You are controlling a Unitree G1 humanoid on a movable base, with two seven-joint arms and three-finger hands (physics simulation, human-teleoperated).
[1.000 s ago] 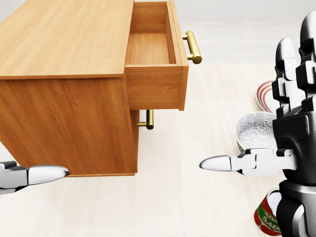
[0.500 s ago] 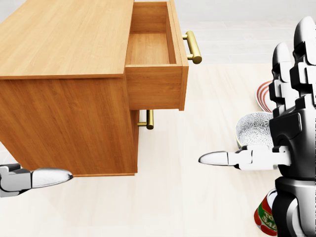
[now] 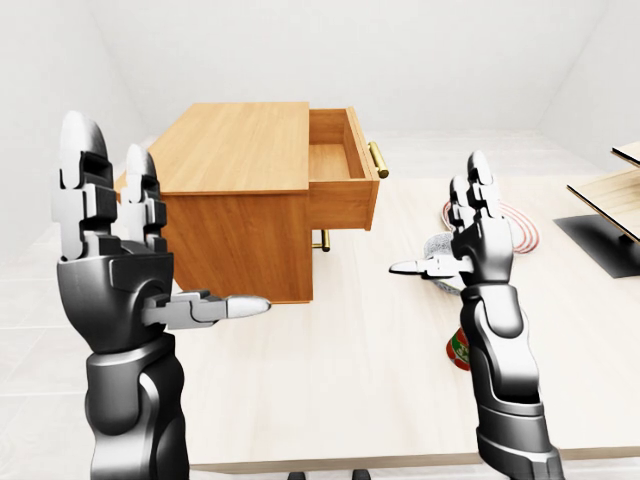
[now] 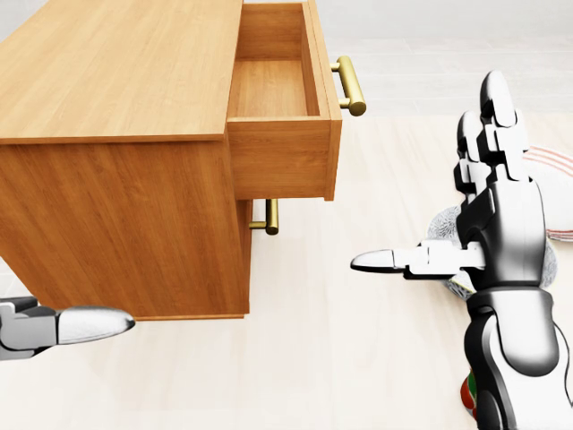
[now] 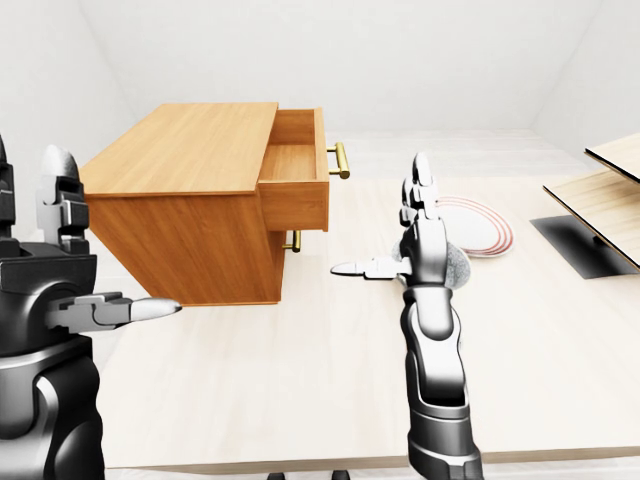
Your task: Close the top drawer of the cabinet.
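The wooden cabinet stands on the pale table at the left of the head view. Its top drawer is pulled out to the right, empty inside, with a brass handle on its front. A second brass handle shows below it on the shut lower drawer. My right hand is open, fingers upright and thumb pointing left, to the right of and below the drawer front, apart from it. My left hand is open and empty beside the cabinet's near left side; only its thumb shows in the head view.
A patterned bowl sits partly hidden behind my right hand. A red-striped plate lies to its right. A red and green can stands by my right forearm. Wooden boards on a dark base are at the far right.
My right hand has moved left and up in the head view, nearer the drawer front, now covering most of the bowl. The left hand and the drawer have hardly moved.
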